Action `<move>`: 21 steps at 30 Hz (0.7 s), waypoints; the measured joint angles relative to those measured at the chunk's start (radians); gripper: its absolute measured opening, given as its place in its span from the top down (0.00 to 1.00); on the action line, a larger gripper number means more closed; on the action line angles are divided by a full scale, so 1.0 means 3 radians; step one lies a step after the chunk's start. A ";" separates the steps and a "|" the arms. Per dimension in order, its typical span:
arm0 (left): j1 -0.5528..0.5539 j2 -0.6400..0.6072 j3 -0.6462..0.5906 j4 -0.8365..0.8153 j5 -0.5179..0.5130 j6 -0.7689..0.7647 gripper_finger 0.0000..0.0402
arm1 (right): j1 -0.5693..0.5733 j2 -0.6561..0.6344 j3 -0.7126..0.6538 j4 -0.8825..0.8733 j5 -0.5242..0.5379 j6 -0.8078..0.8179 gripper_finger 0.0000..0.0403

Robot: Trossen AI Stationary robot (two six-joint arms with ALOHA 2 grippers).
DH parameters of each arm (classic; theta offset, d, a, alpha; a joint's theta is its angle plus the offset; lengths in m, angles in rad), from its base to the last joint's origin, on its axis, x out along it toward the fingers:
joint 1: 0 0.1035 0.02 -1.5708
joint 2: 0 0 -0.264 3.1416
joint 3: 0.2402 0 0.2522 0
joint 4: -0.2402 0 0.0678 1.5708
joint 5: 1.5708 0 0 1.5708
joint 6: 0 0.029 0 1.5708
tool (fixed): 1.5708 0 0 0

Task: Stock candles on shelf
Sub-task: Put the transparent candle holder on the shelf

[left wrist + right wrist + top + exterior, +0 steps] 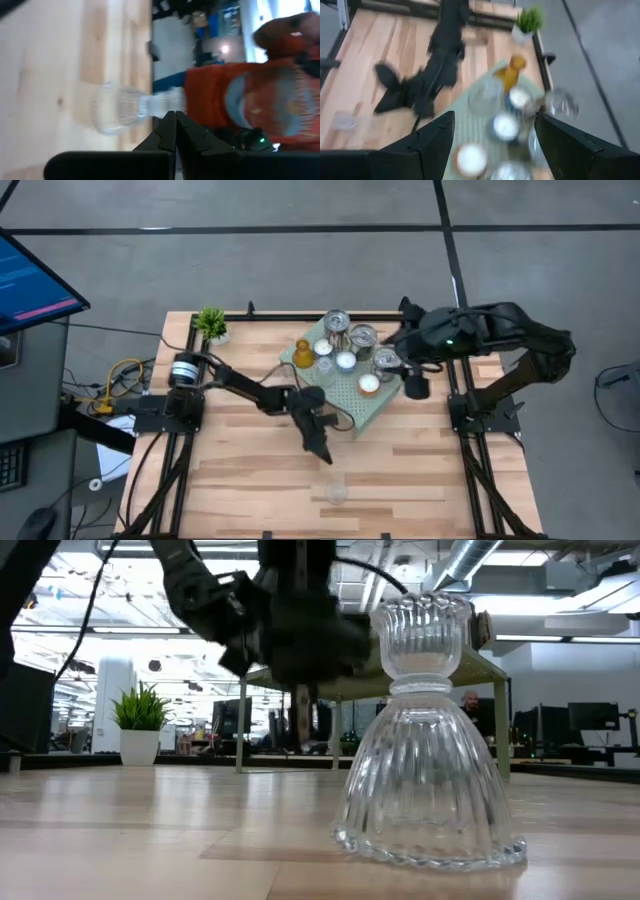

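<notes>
A clear ribbed glass candle holder stands upright on its wide base on the wooden table near the front edge; it fills the low view. My left gripper is shut and empty just behind it, apart from the holder. The mint-green shelf carries silver tins, white tealights, a clear glass holder and an amber glass one. My right gripper is open and empty above the shelf's right end.
A small green potted plant stands at the table's far left. A person in orange shows beyond the table's near edge. Bare wood lies in front of the shelf, left and right of the glass holder.
</notes>
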 joint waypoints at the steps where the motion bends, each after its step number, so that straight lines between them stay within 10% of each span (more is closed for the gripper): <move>1: 0.0040 -0.0136 -0.0062 -0.0016 0.0045 -0.0037 1.00 | 0.0032 -0.0057 0.0000 -0.0131 0.0004 0.0093 0.34; 12: 0.0019 -0.2535 -0.0713 -0.0291 -0.0473 -0.0520 1.00 | 0.1053 -0.0552 -0.0398 -0.0524 0.0778 0.1706 0.34; 21: -0.0313 -0.4127 -0.0825 -0.0354 -0.1904 0.0036 1.00 | 0.1914 -0.0745 -0.2366 0.0960 0.1399 0.2760 0.34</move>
